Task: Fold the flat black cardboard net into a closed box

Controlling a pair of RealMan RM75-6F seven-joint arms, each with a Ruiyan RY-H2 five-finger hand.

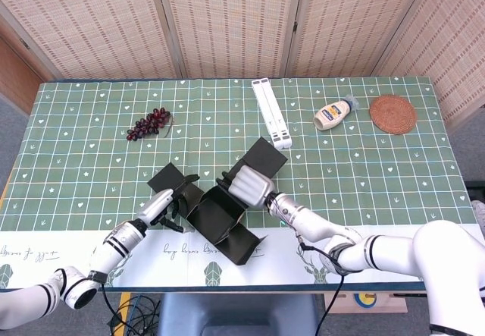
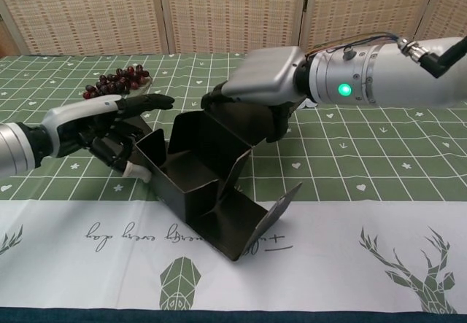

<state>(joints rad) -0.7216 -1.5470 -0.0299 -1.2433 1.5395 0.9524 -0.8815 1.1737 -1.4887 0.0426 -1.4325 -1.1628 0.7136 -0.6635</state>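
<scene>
- Right hand (image 2: 259, 90) comes in from the right, its fingers curled over the far-right panel of the net (image 2: 208, 188), gripping the top edge of that raised wall.
- Left hand (image 2: 109, 130) sits just beside the net's left wall with fingers spread apart; whether any fingertip touches the cardboard I cannot tell, and it holds nothing.
- Net lies near the front edge of the desk (image 1: 76, 161), about mid-width, between the two hands.
- Progress, as I judge it: roughly halfway. Several walls stand up and form an open trough with a floor, but the top is uncovered, the near flap splays outward at the front, and a far flap (image 1: 265, 158) sticks up behind the right hand. Closing the lid and tucking the loose flaps remain.
- Long axis runs diagonally, from far left to near right in the chest view; the open side faces up and toward the near-right corner.
- Farther off sit grapes (image 1: 148, 124) at far left, a white stand (image 1: 271, 112), a bottle (image 1: 335, 113) and a coaster (image 1: 392, 114) toward far right.
</scene>
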